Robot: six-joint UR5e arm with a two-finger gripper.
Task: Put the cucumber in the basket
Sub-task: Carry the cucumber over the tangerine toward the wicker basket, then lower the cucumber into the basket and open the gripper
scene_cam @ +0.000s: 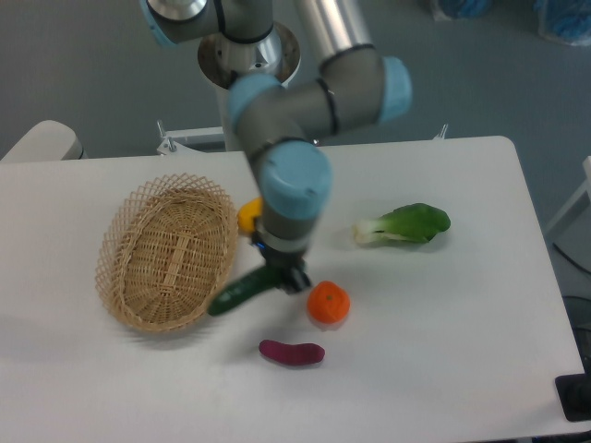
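Camera view from above the table: the basket (168, 252), an oval of light tan wicker with a flared open-weave rim, sits on the left part of the white table (443, 351), and nothing lies inside it (its woven floor shows bare). The cucumber (238, 293) is slim, dark green and glossy; it hangs slanted above the table just beside the basket's right rim, its lower end close to the wicker and its upper end under the gripper (288, 280). The gripper's dark fingers are clamped on that upper end and hold the cucumber up. The arm (294, 180) reaches down from the far edge of the table, its grey and pale blue joints covering most of a yellow item (247, 214) by the basket. An orange round fruit (328, 304) sits just right of the gripper, a small purple sweet potato (291, 353) lies nearer the front, and a leafy bok choy (404, 224) rests well apart to the right.
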